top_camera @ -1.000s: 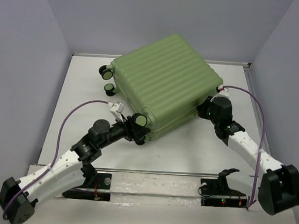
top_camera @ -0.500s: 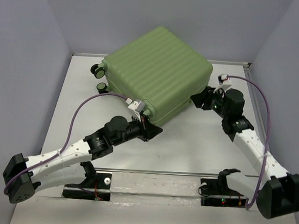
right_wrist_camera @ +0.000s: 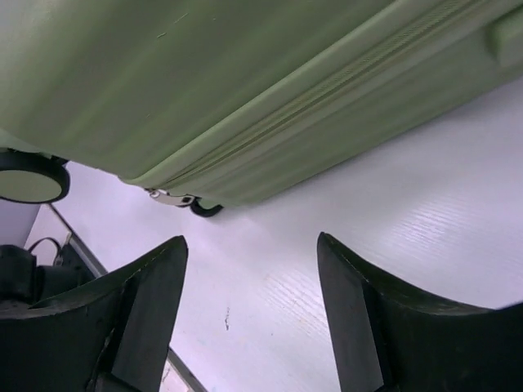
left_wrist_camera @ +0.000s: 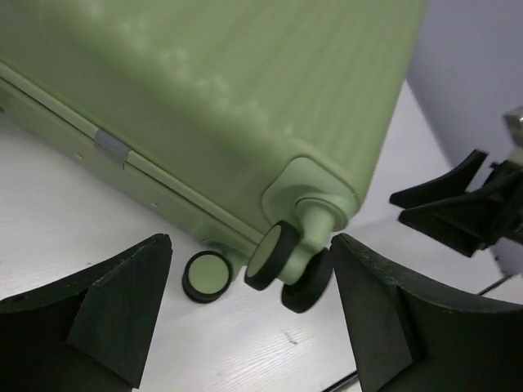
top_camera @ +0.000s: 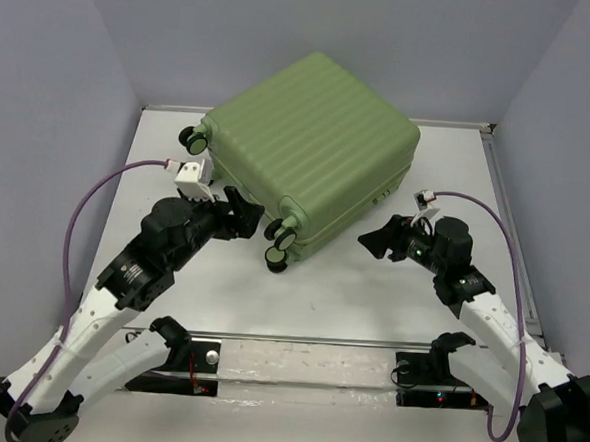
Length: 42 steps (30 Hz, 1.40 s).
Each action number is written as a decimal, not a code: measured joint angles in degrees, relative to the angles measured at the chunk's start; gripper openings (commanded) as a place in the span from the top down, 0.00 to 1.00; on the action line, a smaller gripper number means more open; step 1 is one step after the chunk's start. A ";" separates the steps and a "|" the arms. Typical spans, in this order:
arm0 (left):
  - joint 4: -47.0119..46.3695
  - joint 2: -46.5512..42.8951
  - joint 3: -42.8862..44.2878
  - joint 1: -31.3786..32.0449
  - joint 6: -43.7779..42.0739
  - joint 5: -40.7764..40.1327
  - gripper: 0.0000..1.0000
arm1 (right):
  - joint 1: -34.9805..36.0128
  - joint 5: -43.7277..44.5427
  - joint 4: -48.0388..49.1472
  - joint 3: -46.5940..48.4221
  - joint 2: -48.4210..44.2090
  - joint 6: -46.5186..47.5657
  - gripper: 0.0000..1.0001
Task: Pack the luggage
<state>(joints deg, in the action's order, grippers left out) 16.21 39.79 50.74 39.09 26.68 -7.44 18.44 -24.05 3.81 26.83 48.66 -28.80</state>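
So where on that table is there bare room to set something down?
Bare table lies between the left claw and right claw, in front of the suitcase, and in the far right corner beside it. Crowded around the near wheels.

Two white arms (top_camera: 94,316) with black joints, purple cables (top_camera: 78,213), black bases (top_camera: 563,428)

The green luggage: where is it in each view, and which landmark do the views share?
Top external: the luggage lies closed at centre-back.
Left wrist: it fills the upper left.
Right wrist: its zippered side spans the top.
Shared: a green-hubbed corner wheel, near the centre, near the centre, and at the left edge; probably the same wheel.
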 measured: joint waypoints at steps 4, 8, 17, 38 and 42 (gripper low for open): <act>-0.20 6.29 -0.63 -4.94 -5.01 8.96 0.09 | 2.95 -0.44 1.70 -0.09 1.33 -0.70 0.28; -2.49 14.43 -0.79 -5.07 -8.59 18.51 0.10 | 4.63 -0.42 3.39 -1.22 2.47 -1.31 0.27; -11.15 20.09 -2.86 -5.09 -9.49 31.50 0.67 | 8.41 0.57 7.06 -2.60 6.34 -2.40 0.37; -25.51 33.33 0.31 8.04 5.99 26.84 0.94 | 21.07 16.74 21.11 -10.95 7.34 1.44 0.48; -25.51 33.33 0.31 8.17 6.95 26.38 0.94 | 21.05 21.92 22.32 -12.81 6.99 2.03 0.49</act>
<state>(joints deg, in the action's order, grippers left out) -9.30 73.12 51.05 47.27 33.63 18.94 39.48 -2.13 26.13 14.02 55.66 -26.76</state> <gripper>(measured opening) 0.573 0.515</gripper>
